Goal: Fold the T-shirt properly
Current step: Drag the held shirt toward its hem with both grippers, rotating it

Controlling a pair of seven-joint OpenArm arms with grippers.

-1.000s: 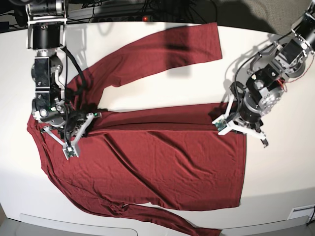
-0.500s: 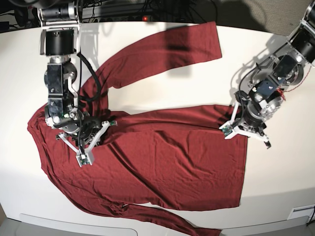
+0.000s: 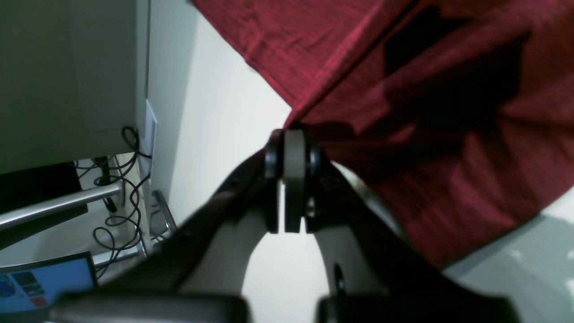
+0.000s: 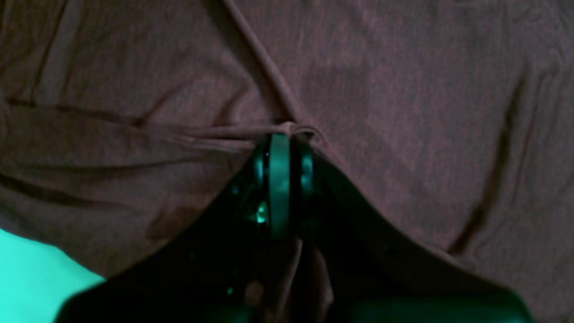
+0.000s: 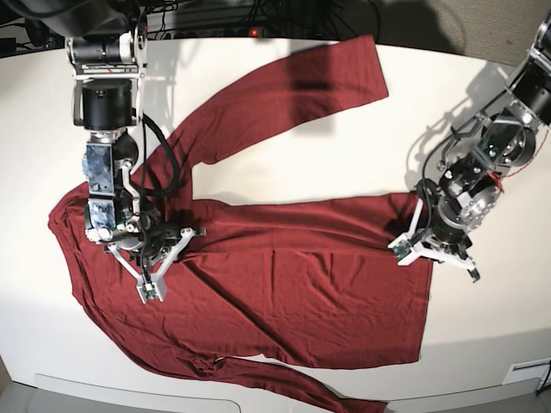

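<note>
Big dark red shirt of thin soft cloth (image 5: 293, 284), matt with small wrinkles and a fine knit look, smooth white tabletop (image 5: 284, 168) a bit shiny, black plastic robot fingers (image 3: 293, 179) smooth and slightly glossy, grey metal bar (image 3: 58, 204) shiny

Plain dark red, printless T-shirt (image 5: 293, 284); off-white surface (image 5: 482, 344); black left claw (image 3: 287, 134) with grey pad; black right claw (image 4: 280, 139); black cables (image 3: 116, 215) at the surface's edge.

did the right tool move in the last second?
Yes. In the base view the right tool, shut on the T-shirt, shifted toward the table's near edge, dragging fabric.
</note>
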